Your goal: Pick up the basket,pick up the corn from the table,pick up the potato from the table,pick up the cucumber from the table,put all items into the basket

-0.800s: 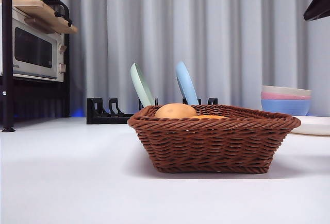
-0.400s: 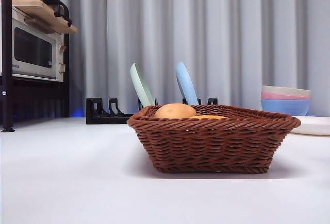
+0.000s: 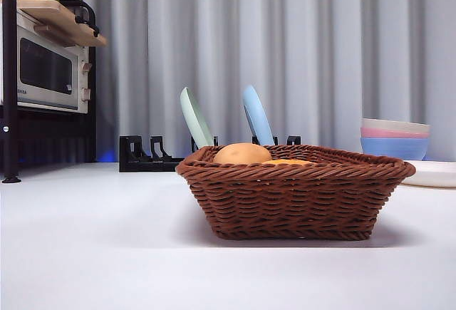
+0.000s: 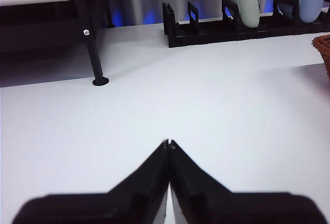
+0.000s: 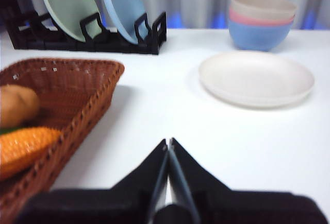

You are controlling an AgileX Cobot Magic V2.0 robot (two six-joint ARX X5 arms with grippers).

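Note:
The brown wicker basket (image 3: 285,203) stands on the white table (image 3: 92,246), right of centre in the front view. Inside it, the tan potato (image 3: 242,154) rises above the rim, and a sliver of the orange corn (image 3: 288,162) shows beside it. In the right wrist view the potato (image 5: 15,104) and the corn (image 5: 23,147) lie in the basket (image 5: 98,98), with a thin dark green strip of the cucumber (image 5: 6,130) between them. My right gripper (image 5: 168,142) is shut and empty over bare table beside the basket. My left gripper (image 4: 168,143) is shut and empty, well away from the basket's corner (image 4: 324,46).
A black dish rack (image 3: 142,155) with a green plate (image 3: 195,117) and a blue plate (image 3: 257,115) stands behind the basket. Stacked bowls (image 5: 262,20) and a white plate (image 5: 256,77) sit at the right. A shelf with a toaster oven (image 3: 46,71) is at the far left.
The black arm tip that showed at the front view's top right corner one second ago has left the picture. The basket and its contents have not moved.

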